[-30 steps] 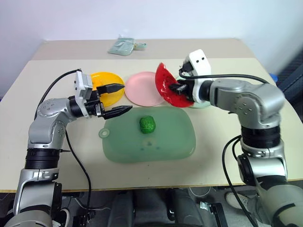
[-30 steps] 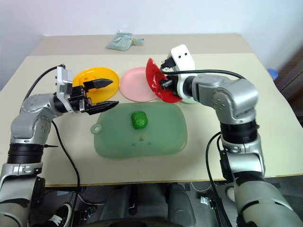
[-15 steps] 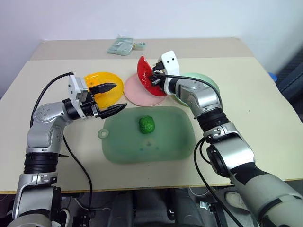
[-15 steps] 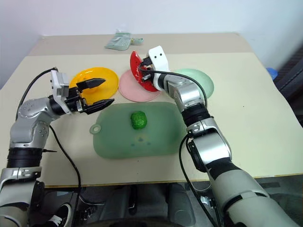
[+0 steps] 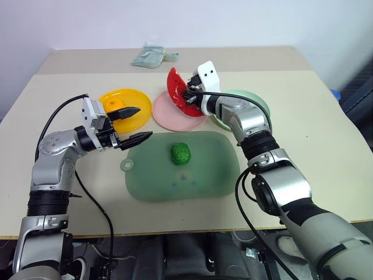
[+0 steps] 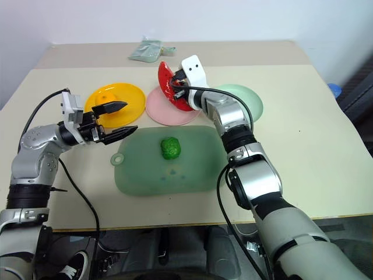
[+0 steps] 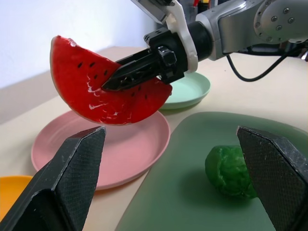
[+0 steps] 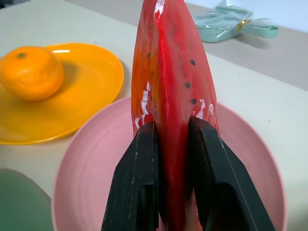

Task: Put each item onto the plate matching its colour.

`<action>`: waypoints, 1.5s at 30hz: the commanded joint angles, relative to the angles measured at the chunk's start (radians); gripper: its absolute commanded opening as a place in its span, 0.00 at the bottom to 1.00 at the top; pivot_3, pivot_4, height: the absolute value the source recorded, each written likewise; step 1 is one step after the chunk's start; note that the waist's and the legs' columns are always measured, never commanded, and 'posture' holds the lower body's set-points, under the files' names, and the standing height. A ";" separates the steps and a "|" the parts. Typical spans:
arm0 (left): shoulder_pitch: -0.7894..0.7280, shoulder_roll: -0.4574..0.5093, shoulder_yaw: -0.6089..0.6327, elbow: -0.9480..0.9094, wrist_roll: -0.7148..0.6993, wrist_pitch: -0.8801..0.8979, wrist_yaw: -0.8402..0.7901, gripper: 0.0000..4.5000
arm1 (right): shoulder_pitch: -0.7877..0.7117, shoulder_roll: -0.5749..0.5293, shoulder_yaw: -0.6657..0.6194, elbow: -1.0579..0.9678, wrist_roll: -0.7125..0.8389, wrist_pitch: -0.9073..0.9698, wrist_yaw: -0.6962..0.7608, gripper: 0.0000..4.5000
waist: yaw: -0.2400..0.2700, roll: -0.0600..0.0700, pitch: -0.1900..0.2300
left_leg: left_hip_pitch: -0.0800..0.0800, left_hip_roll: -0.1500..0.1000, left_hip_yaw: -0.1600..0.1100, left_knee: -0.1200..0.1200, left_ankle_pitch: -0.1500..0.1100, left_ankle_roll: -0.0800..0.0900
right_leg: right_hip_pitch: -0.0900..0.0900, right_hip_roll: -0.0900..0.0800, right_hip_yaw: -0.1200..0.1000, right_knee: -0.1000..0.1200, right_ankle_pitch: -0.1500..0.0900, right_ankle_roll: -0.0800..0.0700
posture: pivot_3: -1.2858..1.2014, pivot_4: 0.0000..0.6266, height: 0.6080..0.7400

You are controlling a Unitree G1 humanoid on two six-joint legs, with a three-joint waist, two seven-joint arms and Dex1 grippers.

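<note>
The right hand (image 5: 187,96) is clamped on the watermelon wedge (image 5: 176,92) and holds it on its edge just above the pink plate (image 5: 175,116), which I judge is the plate that matches its red colour. The orange (image 5: 113,105) lies already on the yellow plate (image 5: 140,112), at nine o'clock from the pink one. The mint green plate (image 5: 256,105) at three o'clock is empty, and the dark-green fruit (image 5: 181,153) waits on the green mat (image 5: 157,181) at six o'clock. The left hand (image 5: 135,123) hangs with fingers apart over the mat's edge, holding nothing, probably ready for this fruit.
</note>
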 commanded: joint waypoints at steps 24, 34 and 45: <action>-0.017 0.003 0.008 -0.064 -0.018 0.030 0.016 1.00 | -0.002 0.016 -0.037 -0.052 -0.020 -0.011 0.039 0.80 | -0.002 0.000 0.000 | 0.000 0.000 0.000 0.000 0.000 0.000 | 0.000 0.000 0.000 0.000 0.000 0.000 | 0.52 0.24 1.00; 0.001 0.030 0.020 -0.104 -0.056 0.072 -0.031 1.00 | 0.147 -0.092 -0.073 -0.610 0.163 0.162 0.212 0.99 | 0.003 0.000 0.000 | 0.000 0.000 0.000 0.000 0.000 0.000 | 0.000 0.000 0.000 0.000 0.000 0.000 | 0.52 0.24 1.00; 0.050 0.077 0.013 -0.116 -0.076 0.097 -0.116 1.00 | 0.454 -0.276 0.162 -1.043 0.188 0.325 0.367 0.99 | -0.001 0.000 0.000 | 0.001 0.000 0.000 0.000 0.000 0.000 | 0.000 0.000 0.000 0.000 0.000 0.000 | 0.52 0.24 1.00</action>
